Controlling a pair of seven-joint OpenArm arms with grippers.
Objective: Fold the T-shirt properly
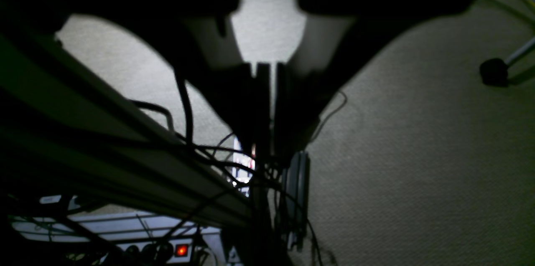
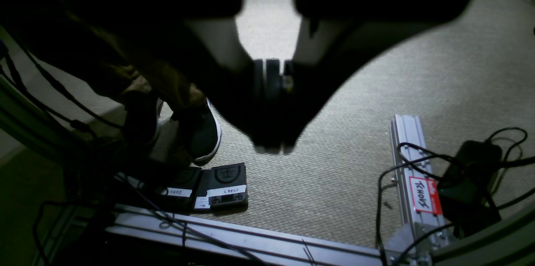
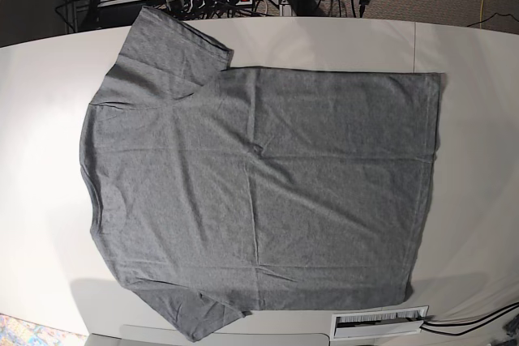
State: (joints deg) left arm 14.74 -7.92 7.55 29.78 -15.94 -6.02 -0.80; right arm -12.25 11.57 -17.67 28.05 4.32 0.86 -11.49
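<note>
In the base view we see the T-shirt lying flat and spread out on the white table, collar end toward the left, hem toward the right. One sleeve reaches toward the far left edge, the other toward the near left edge. Soft creases run across the body. Both grippers show at the top of this view. Just past the hem's near corner, a white labelled strip sits at the table's front edge.

Our right gripper hangs over carpet, close to the far sleeve's end; its fingers are pressed together with nothing between them. To its left stands a person's shoe, and just below that lie two black pedals with white labels. To the right an aluminium rail carries a red-bordered tag, with a black box and cables beside it.

Our left gripper also points down at carpet, fingers nearly together with only a thin slit of light between them, holding nothing. A table edge and cables lie to its left, a power strip with a lit red switch below, and a chair caster to the far right.
</note>
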